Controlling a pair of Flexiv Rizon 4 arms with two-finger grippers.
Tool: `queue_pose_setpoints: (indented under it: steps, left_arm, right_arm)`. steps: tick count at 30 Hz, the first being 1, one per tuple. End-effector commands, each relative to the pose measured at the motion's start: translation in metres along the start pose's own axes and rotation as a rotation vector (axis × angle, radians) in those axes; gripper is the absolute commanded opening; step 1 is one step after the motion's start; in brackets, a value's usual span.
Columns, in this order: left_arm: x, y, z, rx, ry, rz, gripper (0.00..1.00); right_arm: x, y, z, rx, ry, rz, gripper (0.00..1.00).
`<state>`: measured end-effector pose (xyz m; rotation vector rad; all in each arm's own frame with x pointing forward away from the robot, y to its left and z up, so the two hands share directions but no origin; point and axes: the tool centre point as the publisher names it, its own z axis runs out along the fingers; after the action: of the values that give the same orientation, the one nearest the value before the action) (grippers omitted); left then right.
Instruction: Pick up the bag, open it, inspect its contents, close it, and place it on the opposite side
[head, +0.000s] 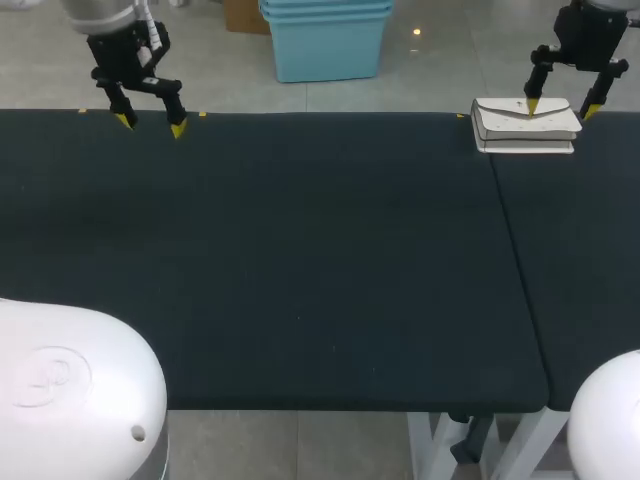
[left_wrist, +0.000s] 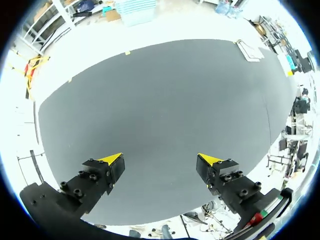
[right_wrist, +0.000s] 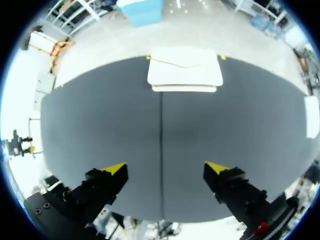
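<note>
We saw a dark worktop (head: 300, 260), split by a seam (head: 516, 260) toward our right. White bag (head: 526, 125) lay flat at the far edge, straddling that seam. Small yellow marks (head: 202, 114) sat along the far edge.

Bright, even overhead light in the head view; we see the dark surface (head: 300, 250) matte and evenly lit. In both wrist views it reads as lifted grey, and everything past its edges burns out to white. The white bag (right_wrist: 185, 70) is nearly blown out, with little detail. There is a faint soft shadow patch on the surface ahead of the right hand (right_wrist: 166, 167). Straight surface edges bow hard toward the wrist views' rims.
</note>
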<state>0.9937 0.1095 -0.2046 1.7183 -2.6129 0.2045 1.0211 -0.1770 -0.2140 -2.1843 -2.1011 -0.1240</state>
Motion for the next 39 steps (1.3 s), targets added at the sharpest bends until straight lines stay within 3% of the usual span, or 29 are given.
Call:
queue_pose_setpoints:
  steps: [1, 5, 13, 22, 32, 39]
  left_arm:
    - [0.005, 0.013, 0.011, 0.252, 0.145, 0.383, 1.00]
    - [0.018, 0.018, 0.015, 0.332, 0.186, 0.563, 1.00]
    - [0.036, 0.021, 0.029, 0.395, 0.248, 0.804, 1.00]
    - [0.048, 0.028, 0.044, 0.486, 0.355, 1.045, 1.00]
    - [0.056, 0.023, 0.058, 0.508, 0.403, 1.207, 1.00]
    - [0.057, 0.022, 0.058, 0.504, 0.399, 1.206, 1.00]
  right_arm:
    - [-0.023, 0.020, 0.007, 0.046, 0.105, 0.031, 1.00]
    - [-0.038, 0.033, 0.011, 0.019, 0.168, 0.066, 1.00]
    - [-0.062, 0.064, 0.027, -0.043, 0.270, 0.108, 1.00]
    - [-0.085, 0.095, 0.047, -0.066, 0.311, 0.141, 1.00]
    - [-0.104, 0.121, 0.063, -0.097, 0.353, 0.160, 1.00]
    - [-0.113, 0.138, 0.074, -0.100, 0.385, 0.170, 1.00]
